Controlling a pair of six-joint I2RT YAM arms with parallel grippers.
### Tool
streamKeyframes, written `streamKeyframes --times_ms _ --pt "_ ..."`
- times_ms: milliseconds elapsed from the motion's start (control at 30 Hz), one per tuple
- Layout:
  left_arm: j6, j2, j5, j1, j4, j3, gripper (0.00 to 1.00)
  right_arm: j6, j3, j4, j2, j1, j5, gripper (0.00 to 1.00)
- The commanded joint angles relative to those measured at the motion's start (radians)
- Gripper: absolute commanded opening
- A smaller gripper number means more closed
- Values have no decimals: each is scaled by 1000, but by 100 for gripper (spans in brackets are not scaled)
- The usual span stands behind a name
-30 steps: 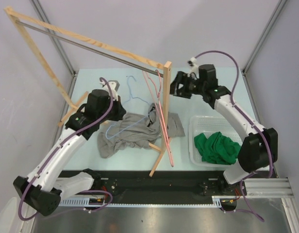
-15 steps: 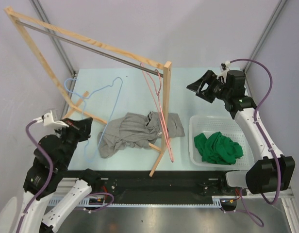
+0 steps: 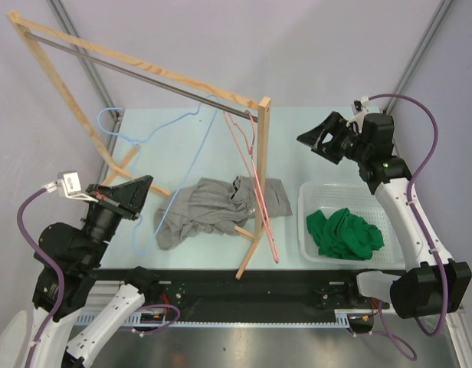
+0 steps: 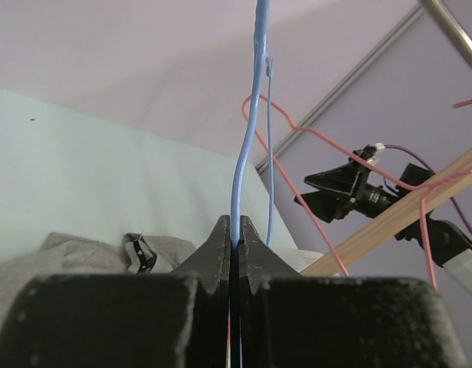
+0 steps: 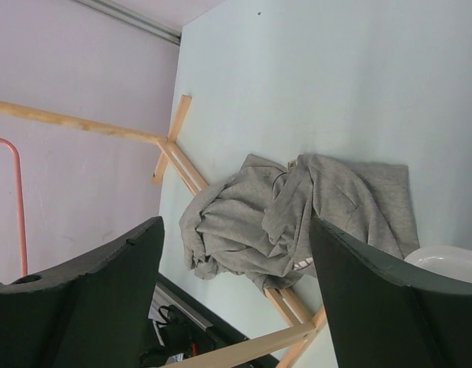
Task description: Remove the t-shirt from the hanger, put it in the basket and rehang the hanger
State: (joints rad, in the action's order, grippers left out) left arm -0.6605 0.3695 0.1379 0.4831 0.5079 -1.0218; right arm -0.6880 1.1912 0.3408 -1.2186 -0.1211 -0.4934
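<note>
Top view first: the grey t-shirt (image 3: 221, 208) lies in a crumpled heap on the bench, around the middle and toward the near edge, bunched against the foot of the wooden rack (image 3: 260, 153). Its long axis runs left to right, with the left end dipping nearer the near edge. The blue hanger (image 3: 182, 170) is up in the air. Its long wire slants from the near-left toward the far middle, and its hook points at the far-left corner. The wire crosses over the shirt's left end, though contact there cannot be told. The left gripper (image 3: 144, 190) sits partway along the hanger's left-hand arm. The right gripper (image 3: 319, 138) hangs over the far-right part of the bench. A pink hanger (image 3: 255, 176) hangs on the rack, and a white basket (image 3: 305, 222) with a green cloth (image 3: 343, 234) sits near the right edge.

Left wrist now: the 2 fingers (image 4: 221, 245) are pressed together on the blue hanger's wire, which rises straight up. The shirt shows low on the left.

Right wrist: both fingers (image 5: 98, 307) are spread wide with nothing between them, and the rumpled grey shirt sits far below on the bench.
</note>
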Motion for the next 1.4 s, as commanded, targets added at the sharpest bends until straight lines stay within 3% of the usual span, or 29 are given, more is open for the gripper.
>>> streamKeyframes --times_ms 0,267,1367 --pt "-25 37 -86 -3 -129 -24 0 7 -15 6 36 6 -2 81" --pt "-28 111 -156 -1 -229 -46 0 5 -38 1 51 8 -4 82" --pt "10 249 -156 -3 -318 -49 0 7 -41 14 56 15 -1 82"
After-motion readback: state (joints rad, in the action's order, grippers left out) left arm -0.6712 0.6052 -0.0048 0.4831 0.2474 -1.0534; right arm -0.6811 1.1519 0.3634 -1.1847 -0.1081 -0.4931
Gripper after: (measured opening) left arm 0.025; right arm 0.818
